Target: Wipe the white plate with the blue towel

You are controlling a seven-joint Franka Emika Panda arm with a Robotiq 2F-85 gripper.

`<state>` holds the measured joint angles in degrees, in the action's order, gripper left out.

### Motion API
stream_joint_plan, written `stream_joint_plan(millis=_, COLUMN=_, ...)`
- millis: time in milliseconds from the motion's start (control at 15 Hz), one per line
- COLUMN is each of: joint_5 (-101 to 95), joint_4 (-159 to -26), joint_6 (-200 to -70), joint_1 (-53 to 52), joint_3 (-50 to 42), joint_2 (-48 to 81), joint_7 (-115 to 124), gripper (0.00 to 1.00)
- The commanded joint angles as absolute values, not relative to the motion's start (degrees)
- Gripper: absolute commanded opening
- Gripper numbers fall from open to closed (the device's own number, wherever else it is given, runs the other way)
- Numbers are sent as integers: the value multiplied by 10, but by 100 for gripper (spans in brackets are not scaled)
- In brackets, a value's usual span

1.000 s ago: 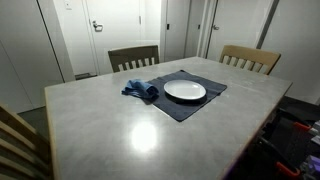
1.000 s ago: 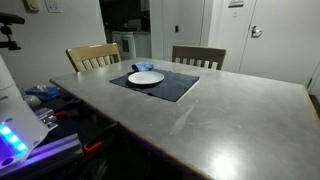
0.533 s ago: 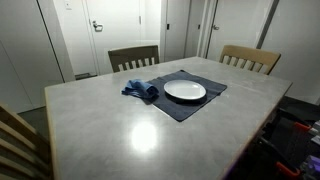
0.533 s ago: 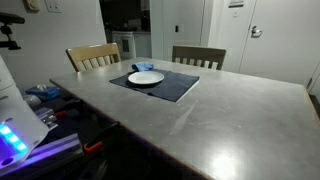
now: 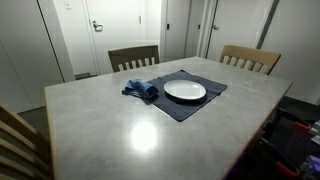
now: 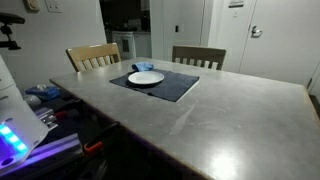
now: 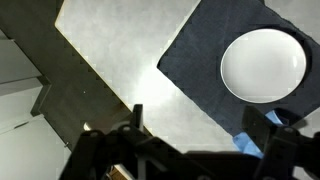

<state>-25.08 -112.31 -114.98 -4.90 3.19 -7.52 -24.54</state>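
Observation:
A white plate (image 5: 185, 91) lies on a dark placemat (image 5: 190, 106) on the grey table (image 5: 120, 125). A crumpled blue towel (image 5: 141, 90) lies beside the plate, at the mat's edge. Both exterior views show them; here the plate (image 6: 146, 77) has the towel (image 6: 140, 67) behind it. The arm's base shows at the left edge of the second exterior view. In the wrist view my gripper (image 7: 205, 130) is open and empty, high above the table. The plate (image 7: 263, 65) is at upper right on the placemat (image 7: 195, 60), and a bit of the towel (image 7: 248, 146) shows by one finger.
Two wooden chairs (image 5: 133, 57) (image 5: 250, 58) stand at the table's far side, and a third chair back (image 5: 15, 135) is at the near corner. Doors and walls stand behind. Clutter with the arm's lit base (image 6: 15, 140) sits beside the table. The table edge (image 7: 95, 75) shows in the wrist view.

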Motion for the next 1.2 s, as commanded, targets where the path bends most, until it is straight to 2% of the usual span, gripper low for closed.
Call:
stream_joint_plan(millis=0, joint_5=-239, joint_4=-1082, joint_6=-1150, joint_1=-48, joint_3=36, joint_2=-17, joint_7=-236, gripper=100)
stream_joint_plan(millis=733, joint_5=-132, joint_4=-1001, joint_6=-1153, joint_1=-47, joint_3=45, joint_2=103, joint_7=-253, gripper=100)
stream_joint_plan(millis=1133, joint_5=-152, joint_4=-1014, joint_6=-1153, joint_1=-47, joint_3=47, joint_2=95, joint_7=-246, gripper=100)
